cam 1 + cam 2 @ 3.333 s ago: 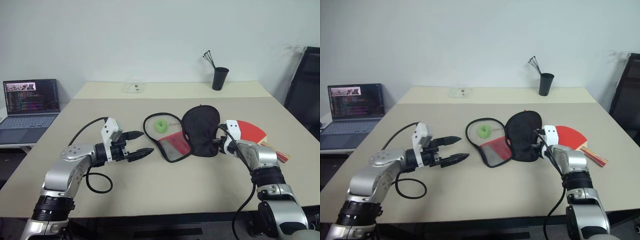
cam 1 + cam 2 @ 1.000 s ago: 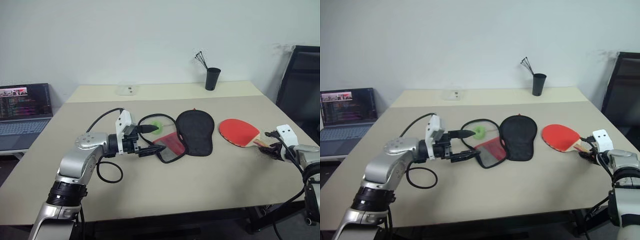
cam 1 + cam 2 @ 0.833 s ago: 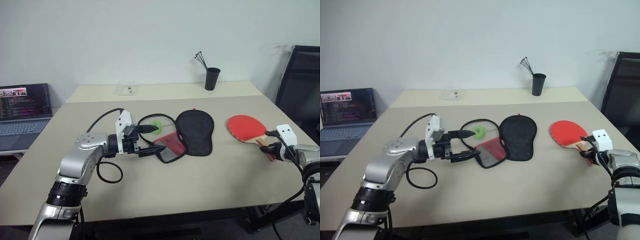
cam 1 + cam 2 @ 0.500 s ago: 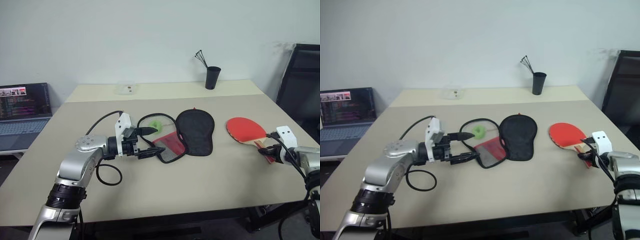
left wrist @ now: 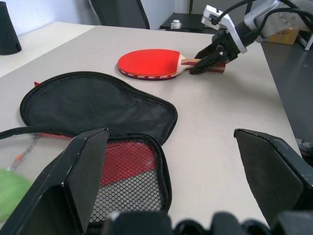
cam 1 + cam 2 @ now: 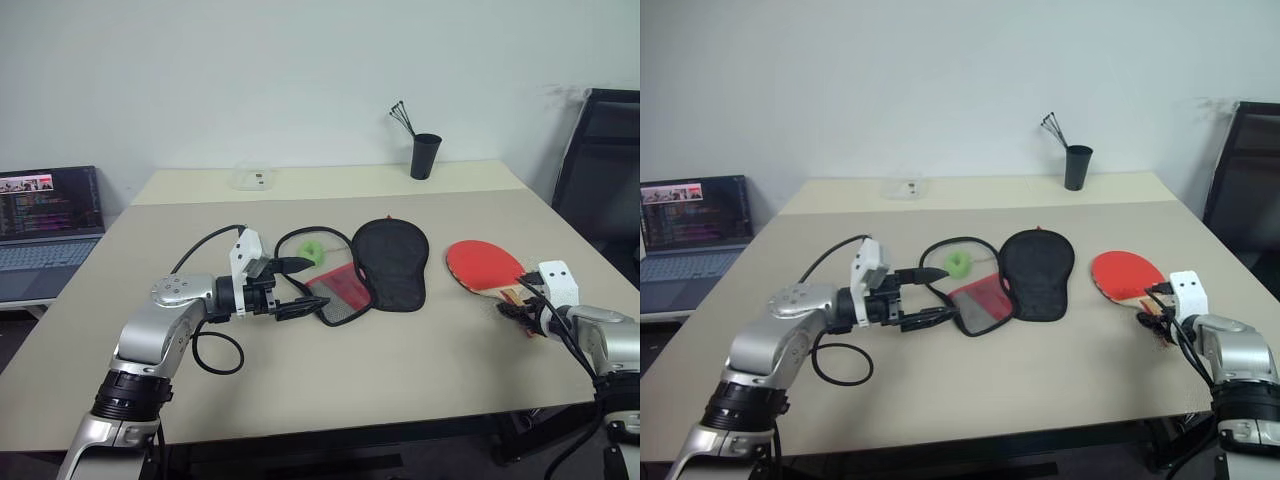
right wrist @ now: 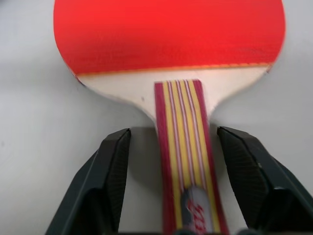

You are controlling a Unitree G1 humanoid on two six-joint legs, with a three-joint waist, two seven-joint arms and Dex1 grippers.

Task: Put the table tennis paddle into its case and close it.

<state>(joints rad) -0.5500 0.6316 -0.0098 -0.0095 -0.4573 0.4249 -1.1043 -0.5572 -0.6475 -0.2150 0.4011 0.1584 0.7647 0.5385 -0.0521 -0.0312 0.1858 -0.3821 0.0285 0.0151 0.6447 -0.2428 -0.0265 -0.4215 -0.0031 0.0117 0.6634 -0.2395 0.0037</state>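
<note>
On the left, our left claw hovered with its fingers spread wide and empty just beside the case, which lay unzipped and folded open on the worktop, its black half flat and its red mesh half nearest that claw, a green tag showing near the zip loop. We judged that this claw should pin or lift the near edge of the mesh half so the mouth of the case gaped toward the right. Further right, well apart from the case, the table tennis paddle lay flat, red face up, its striped handle pointing at our right claw. That claw was released, its fingers standing either side of the handle with a gap on each side, not yet pinching. We reckoned the step in hand was gripping the handle, and to do it well we needed to clench squarely and centred on the wood, far enough from the blade to leave the head free, then lift level before carrying it leftward to the case.
</note>
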